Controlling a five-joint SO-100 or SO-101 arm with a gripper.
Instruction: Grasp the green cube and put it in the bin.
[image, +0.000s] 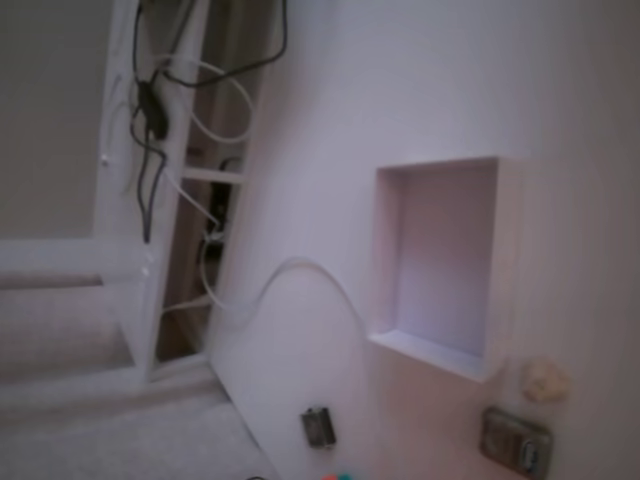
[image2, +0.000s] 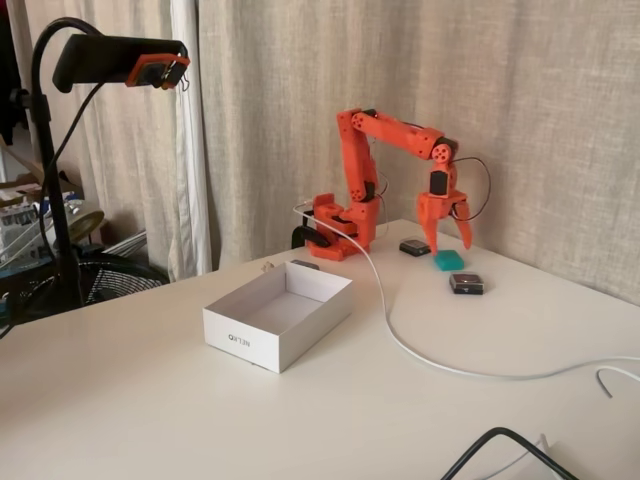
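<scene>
Orange arm's fingers (image2: 451, 243) spread above green cube (image2: 448, 260); cube's far left corner partly hidden.

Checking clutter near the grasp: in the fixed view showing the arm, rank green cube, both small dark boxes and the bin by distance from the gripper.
1. Green cube, just below the gripper.
2. Dark box, just left of the gripper.
3. Dark box, in front, toward the camera.
4. Bin, far left.
</scene>
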